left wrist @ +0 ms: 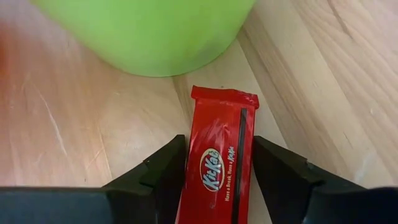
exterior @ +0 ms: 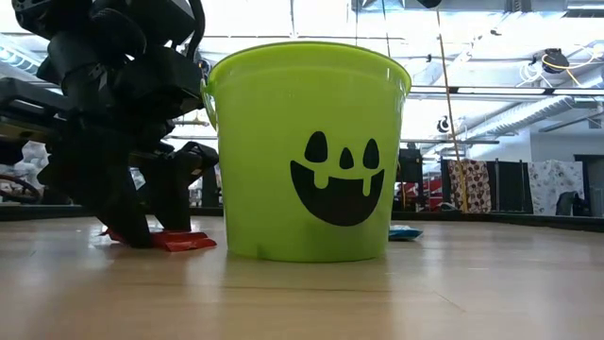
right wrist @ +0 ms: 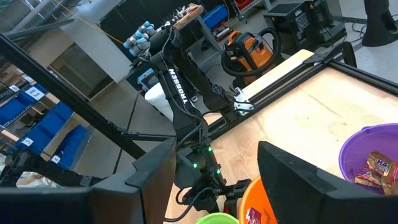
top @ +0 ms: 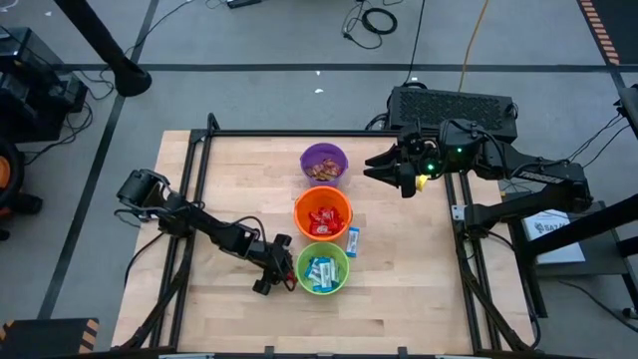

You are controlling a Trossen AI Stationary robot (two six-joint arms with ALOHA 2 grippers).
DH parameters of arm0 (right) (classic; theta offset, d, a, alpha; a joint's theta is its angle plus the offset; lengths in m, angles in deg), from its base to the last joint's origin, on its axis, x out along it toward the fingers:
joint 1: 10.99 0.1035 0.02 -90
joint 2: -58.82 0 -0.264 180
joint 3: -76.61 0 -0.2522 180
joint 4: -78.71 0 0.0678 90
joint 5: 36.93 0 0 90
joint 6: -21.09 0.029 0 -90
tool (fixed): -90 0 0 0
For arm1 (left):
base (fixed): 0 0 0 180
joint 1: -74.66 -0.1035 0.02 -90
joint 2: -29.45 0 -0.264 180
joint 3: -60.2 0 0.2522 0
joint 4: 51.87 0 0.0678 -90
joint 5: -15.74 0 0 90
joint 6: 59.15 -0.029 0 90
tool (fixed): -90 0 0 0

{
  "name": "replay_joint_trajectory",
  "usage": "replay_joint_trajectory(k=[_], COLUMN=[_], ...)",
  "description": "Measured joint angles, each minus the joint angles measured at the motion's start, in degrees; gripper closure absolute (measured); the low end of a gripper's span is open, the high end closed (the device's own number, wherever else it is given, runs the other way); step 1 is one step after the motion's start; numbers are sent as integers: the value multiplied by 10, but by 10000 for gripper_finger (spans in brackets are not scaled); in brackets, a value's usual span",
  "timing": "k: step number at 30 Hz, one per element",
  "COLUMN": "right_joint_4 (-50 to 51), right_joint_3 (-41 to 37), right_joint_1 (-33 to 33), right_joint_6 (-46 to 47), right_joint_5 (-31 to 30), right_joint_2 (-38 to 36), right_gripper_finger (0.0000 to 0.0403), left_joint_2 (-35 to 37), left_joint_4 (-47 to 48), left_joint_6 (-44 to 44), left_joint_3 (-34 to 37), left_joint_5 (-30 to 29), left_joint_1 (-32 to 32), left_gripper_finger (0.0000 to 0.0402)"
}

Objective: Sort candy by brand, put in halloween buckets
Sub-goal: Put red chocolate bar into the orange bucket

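The red candy bar [left wrist: 219, 155] lies flat on the table, low in the frame, pointing long-ways toward the green bucket [left wrist: 149, 31] just above it. The left gripper's [left wrist: 217, 171] fingers sit apart, one each side. The right gripper [top: 399, 172], open and empty, waits upper right.

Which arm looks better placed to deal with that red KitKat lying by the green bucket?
The left. Its claw already straddles the KitKat beside the green bucket. The right claw hangs empty by the purple bucket.
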Motion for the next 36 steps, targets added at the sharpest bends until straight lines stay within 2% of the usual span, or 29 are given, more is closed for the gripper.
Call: replay_joint_trajectory(k=[15, 24, 30, 36], right_joint_4=[0, 0, 0, 0], right_joint_3=[0, 0, 0, 0], right_joint_1=[0, 0, 0, 0], right_joint_6=[0, 0, 0, -6], right_joint_5=[0, 0, 0, 0], right_joint_2=[0, 0, 0, 0], right_gripper_finger=[186, 186, 186, 186], left_joint_2=[0, 0, 13, 72], left_joint_4=[-2, -2, 5, 18], left_joint_6=[-1, 5, 94, 197], left_joint_3=[0, 0, 1, 3], left_joint_5=[0, 2, 10, 49], left_joint_1=[0, 0, 0, 0], left_gripper_finger=[216, 248, 244, 244])
